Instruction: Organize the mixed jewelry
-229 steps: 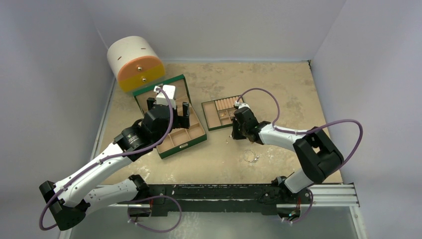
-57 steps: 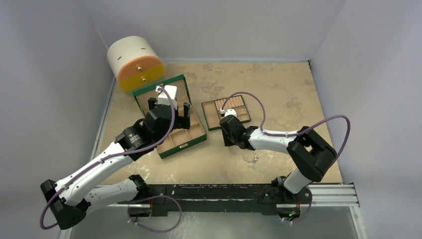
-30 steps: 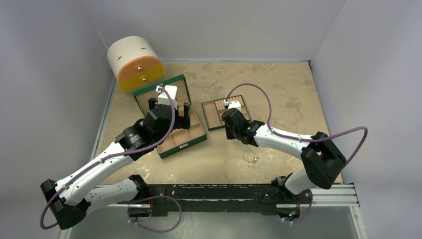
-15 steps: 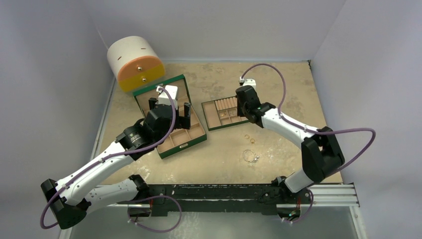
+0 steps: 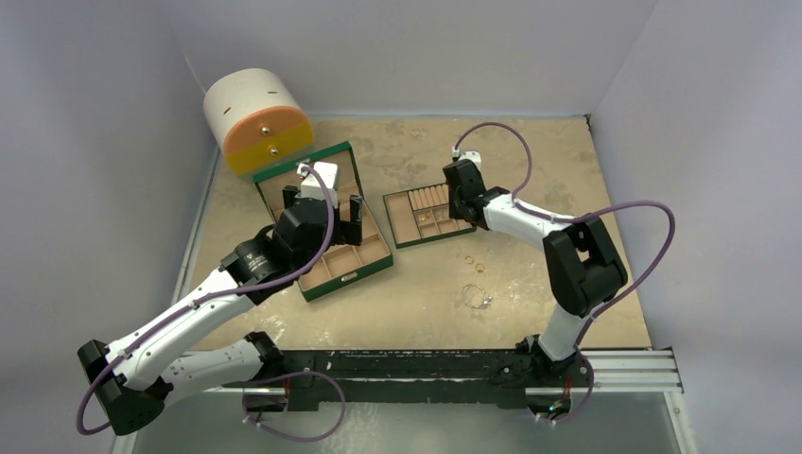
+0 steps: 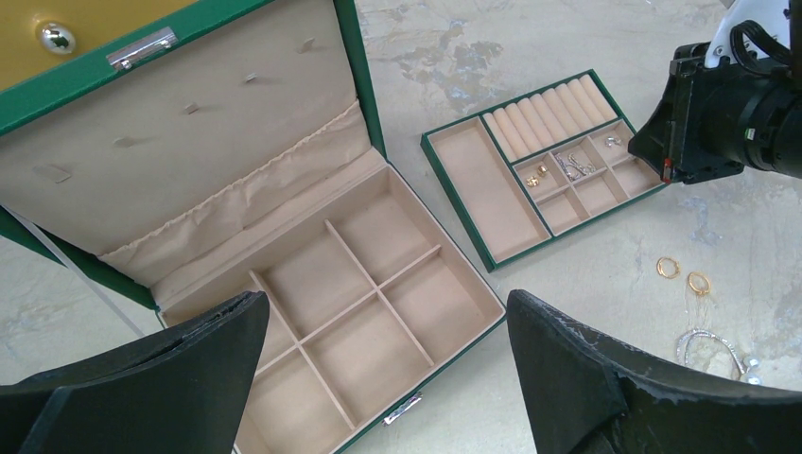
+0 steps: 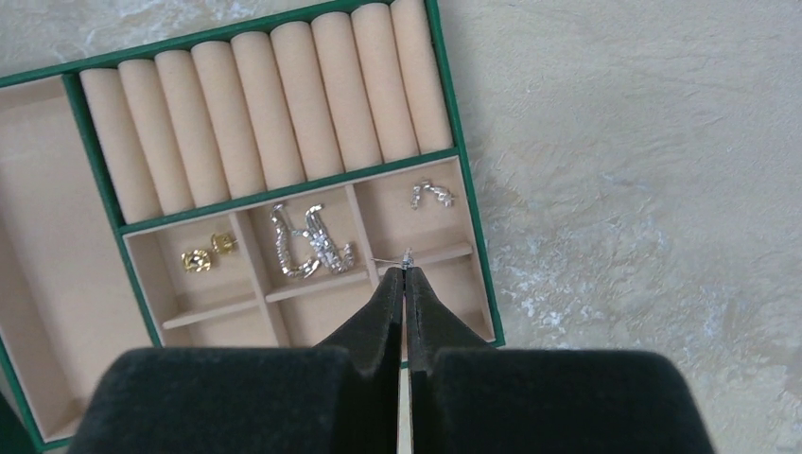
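My right gripper point(image 7: 405, 272) is shut on a tiny silver earring point(image 7: 407, 257) pinched at its fingertips. It hangs over the right small compartments of the green tray insert point(image 7: 452, 123). In the tray lie two gold earrings point(image 7: 208, 253), sparkly silver earrings point(image 7: 307, 244) and a small silver earring point(image 7: 430, 194). Two gold rings point(image 5: 474, 262) and the thin silvery wire hoop point(image 5: 476, 297) lie on the table in front of the tray. My left gripper point(image 6: 383, 312) is open and empty above the green compartment box point(image 5: 369, 255).
The round white-and-orange drawer case point(image 5: 257, 121) stands at the back left, behind the box's raised lid point(image 6: 189, 142). The tray insert point(image 5: 392, 222) sits just right of the box. Walls close in the table on three sides.
My right gripper has swung from the tray's front edge to above its right compartments, uncovering the two gold rings on the table. The left arm has not moved.
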Action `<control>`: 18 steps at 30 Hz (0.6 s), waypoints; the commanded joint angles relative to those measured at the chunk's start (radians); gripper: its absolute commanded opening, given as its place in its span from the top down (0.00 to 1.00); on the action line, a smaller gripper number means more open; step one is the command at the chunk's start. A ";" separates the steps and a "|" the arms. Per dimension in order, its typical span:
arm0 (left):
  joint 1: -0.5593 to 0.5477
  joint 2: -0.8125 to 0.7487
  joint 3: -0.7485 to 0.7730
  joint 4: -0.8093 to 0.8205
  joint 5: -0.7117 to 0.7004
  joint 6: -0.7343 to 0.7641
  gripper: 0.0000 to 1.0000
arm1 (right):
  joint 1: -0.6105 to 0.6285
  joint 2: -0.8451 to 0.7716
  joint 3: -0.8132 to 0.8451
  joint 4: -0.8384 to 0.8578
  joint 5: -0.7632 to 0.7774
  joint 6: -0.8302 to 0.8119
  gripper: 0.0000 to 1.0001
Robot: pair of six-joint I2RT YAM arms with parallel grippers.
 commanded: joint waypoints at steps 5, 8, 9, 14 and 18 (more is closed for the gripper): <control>0.002 -0.008 0.048 0.021 -0.012 0.017 0.03 | -0.031 0.040 0.067 0.042 -0.009 -0.008 1.00; 0.002 -0.007 0.048 0.021 -0.014 0.018 0.03 | -0.039 0.061 0.077 0.043 -0.017 -0.008 1.00; 0.002 -0.007 0.048 0.020 -0.013 0.017 0.03 | -0.040 0.066 0.079 0.044 -0.018 -0.008 1.00; 0.003 -0.006 0.049 0.020 -0.015 0.019 0.03 | -0.049 0.088 0.087 0.050 -0.023 -0.006 1.00; 0.002 -0.006 0.048 0.020 -0.016 0.019 0.03 | -0.052 0.105 0.097 0.048 -0.030 -0.002 1.00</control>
